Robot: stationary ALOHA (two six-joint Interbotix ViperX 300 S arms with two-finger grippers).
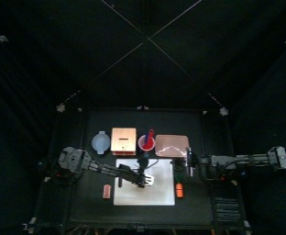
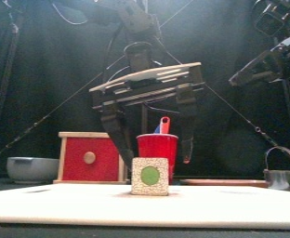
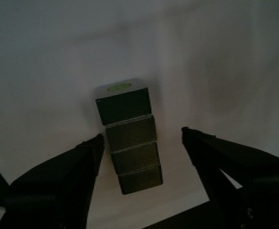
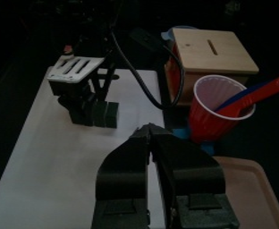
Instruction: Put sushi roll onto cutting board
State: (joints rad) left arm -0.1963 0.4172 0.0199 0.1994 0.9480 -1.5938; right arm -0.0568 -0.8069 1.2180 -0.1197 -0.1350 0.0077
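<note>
The sushi roll (image 3: 130,148), a short dark piece with a green end, lies on the white cutting board (image 3: 225,63). From the front its speckled end face with a green centre (image 2: 149,176) rests on the board (image 2: 60,204). My left gripper (image 3: 143,141) hangs just above it, open, one jaw on each side and neither touching. The right wrist view shows that same gripper (image 4: 87,89) over the roll (image 4: 103,114). My right gripper (image 4: 150,143) is shut and holds nothing, resting back at the board's right side (image 1: 204,163).
Behind the board stand a red cup (image 2: 159,149) with a blue and red stick in it, a tan block (image 2: 89,158), a grey bowl (image 2: 32,168) and a pinkish plate (image 1: 172,144). Two orange-red pieces (image 1: 106,190) (image 1: 180,190) flank the board.
</note>
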